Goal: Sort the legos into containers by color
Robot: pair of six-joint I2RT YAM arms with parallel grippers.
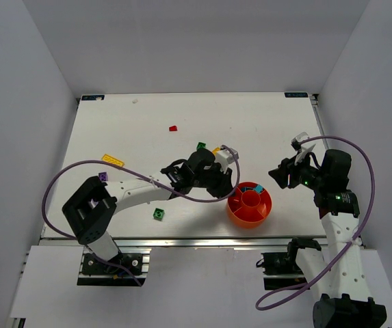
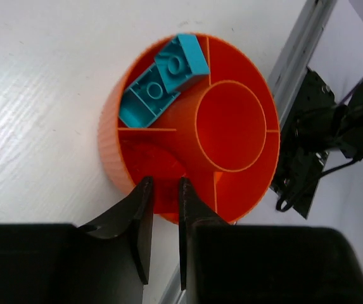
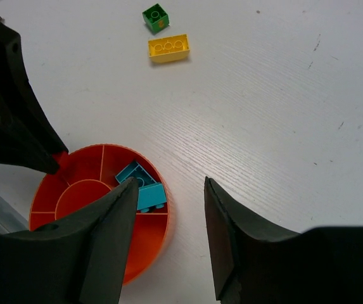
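Legos loose on table [image 1: 278, 130]: two green bricks [image 1: 159, 214], two yellow pieces [image 1: 112, 160], one red bit [image 1: 173, 128], one purple bit [image 1: 102, 176]. Two cyan bricks [image 2: 162, 79] sharing one wedge of orange tray [image 2: 108, 133]. Left gripper [image 2: 165, 187] over next wedge, fingers barely apart, a red brick between, hiding tray's near rim. Right gripper [image 3: 171, 187] part open, empty.

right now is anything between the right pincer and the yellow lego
Nothing visible. In the right wrist view only bare table lies between the right pincer and the yellow lego. The tray and the left arm sit to one side; a green lego lies just beyond.
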